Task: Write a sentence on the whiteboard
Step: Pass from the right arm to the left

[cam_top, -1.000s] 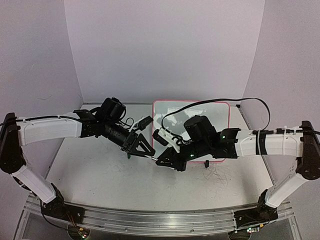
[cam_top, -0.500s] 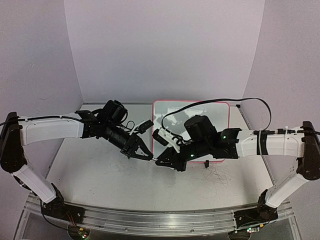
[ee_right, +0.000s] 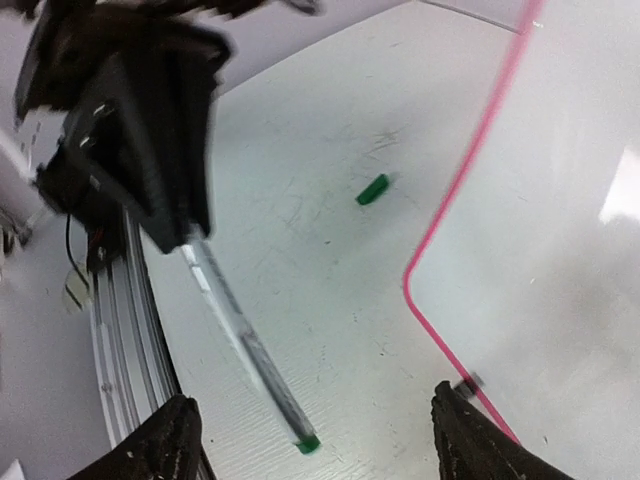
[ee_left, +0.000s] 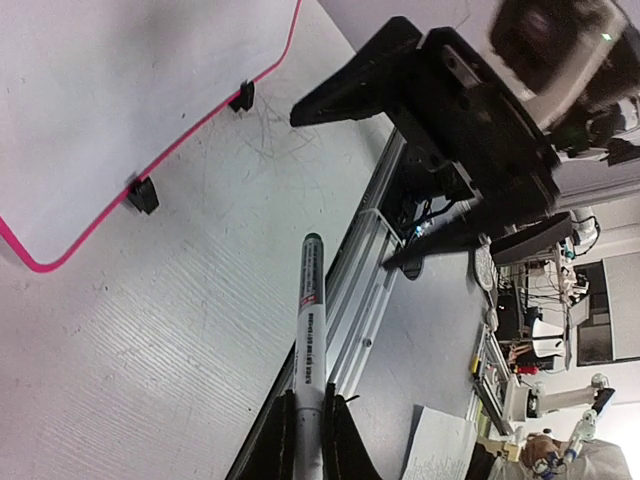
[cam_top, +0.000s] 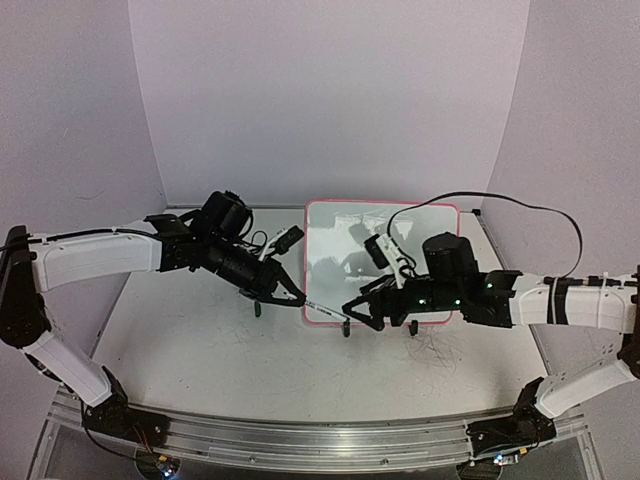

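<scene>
The whiteboard [cam_top: 400,250], glossy white with a pink-red frame and small black feet, lies at the middle back of the table; its near left corner shows in the left wrist view [ee_left: 90,110] and the right wrist view [ee_right: 570,200]. No sentence shows on its visible surface. My left gripper [cam_top: 293,296] is shut on the rear of a white-and-grey marker [ee_left: 311,320], whose green end [ee_right: 305,443] points toward the right arm. My right gripper [cam_top: 358,312] stands open just beyond that end, its jaws wide on either side of it [ee_right: 320,430] and touching nothing.
A small green cap [ee_right: 373,189] lies on the table left of the board's corner, under my left arm. Grey scribble marks [cam_top: 435,350] scar the tabletop near the board's front edge. An aluminium rail [cam_top: 320,440] runs along the near edge. A black cable [cam_top: 480,203] arcs over the board.
My left gripper has shut on the marker. My right gripper has opened, let go of the marker and drawn back to the right, uncovering more of the board.
</scene>
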Action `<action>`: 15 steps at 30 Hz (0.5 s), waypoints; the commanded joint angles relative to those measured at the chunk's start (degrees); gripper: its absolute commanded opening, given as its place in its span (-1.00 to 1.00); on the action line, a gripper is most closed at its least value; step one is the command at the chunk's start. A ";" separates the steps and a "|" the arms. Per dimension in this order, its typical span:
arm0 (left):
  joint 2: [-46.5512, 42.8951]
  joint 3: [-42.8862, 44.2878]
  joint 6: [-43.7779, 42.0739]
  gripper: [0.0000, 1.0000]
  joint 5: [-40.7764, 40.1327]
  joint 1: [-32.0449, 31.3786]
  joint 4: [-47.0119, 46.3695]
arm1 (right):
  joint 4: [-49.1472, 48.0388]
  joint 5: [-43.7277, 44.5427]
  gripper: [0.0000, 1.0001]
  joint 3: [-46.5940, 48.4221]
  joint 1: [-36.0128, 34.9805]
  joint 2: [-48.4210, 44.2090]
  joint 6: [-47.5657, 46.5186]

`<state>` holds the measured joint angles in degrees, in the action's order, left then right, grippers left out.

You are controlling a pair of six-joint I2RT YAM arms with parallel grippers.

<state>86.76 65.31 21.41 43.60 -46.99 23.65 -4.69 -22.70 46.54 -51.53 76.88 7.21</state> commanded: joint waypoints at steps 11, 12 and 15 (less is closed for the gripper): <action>-5.38 4.43 12.94 -1.00 -2.06 -0.12 -32.80 | -38.46 -19.74 0.83 -4.02 8.73 -5.79 41.78; -5.05 4.76 13.02 -1.00 -2.24 -0.14 -33.18 | -40.16 -20.41 0.83 -3.72 9.07 -5.64 42.75; -4.24 4.73 15.10 -1.00 -1.42 -0.29 -36.85 | -43.05 -20.96 0.80 -2.33 9.33 -5.18 45.47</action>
<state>81.90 66.91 33.01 41.81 -47.00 -3.85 -35.73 -39.16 42.00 -42.92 72.95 44.52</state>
